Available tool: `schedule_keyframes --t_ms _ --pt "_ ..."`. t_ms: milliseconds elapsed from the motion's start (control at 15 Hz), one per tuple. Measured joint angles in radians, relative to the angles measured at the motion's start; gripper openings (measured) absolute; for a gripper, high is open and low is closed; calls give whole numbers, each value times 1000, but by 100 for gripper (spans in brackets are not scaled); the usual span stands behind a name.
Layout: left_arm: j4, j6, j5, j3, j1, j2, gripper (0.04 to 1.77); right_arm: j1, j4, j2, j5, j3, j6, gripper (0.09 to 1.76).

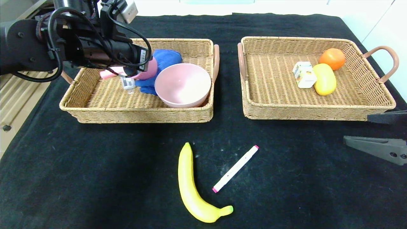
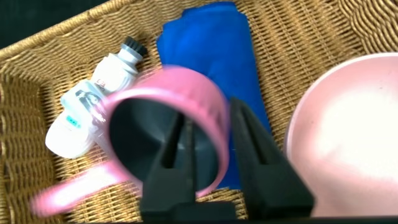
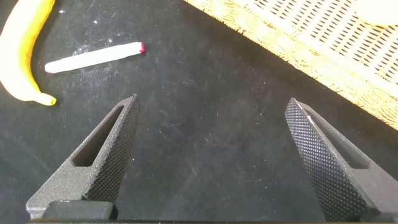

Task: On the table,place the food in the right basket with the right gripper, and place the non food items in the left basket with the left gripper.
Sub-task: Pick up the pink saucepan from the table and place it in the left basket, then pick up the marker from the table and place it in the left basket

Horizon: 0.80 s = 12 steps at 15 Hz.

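Straddling a glossy pink cup's rim, the left end effector.

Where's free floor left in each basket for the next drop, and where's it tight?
Left basket: bare wicker along the near-left floor; the centre and right are crowded by pink bowl, blue cloth, small bottle and the pink cup at the left gripper. Right basket: left half and near strip bare; carton, lemon and orange cluster far right.

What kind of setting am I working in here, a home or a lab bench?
Probably a staged test bench, not a home: a black cloth covers the table, two matching wicker baskets serve as sorting bins, and the banana looks like a plastic prop.
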Motion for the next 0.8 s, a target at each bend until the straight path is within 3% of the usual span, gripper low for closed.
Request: schedule_keyframes --t_ms 200,400,800 --pt "-3 3 0 6 0 0 94 0 0 0 0 0 0 171" --pt "-1 12 1 7 0 -4 119 -1 0 0 0 -1 0 171" --pt "7 34 1 23 -15 -49 147 -1 0 -4 0 -1 0 171"
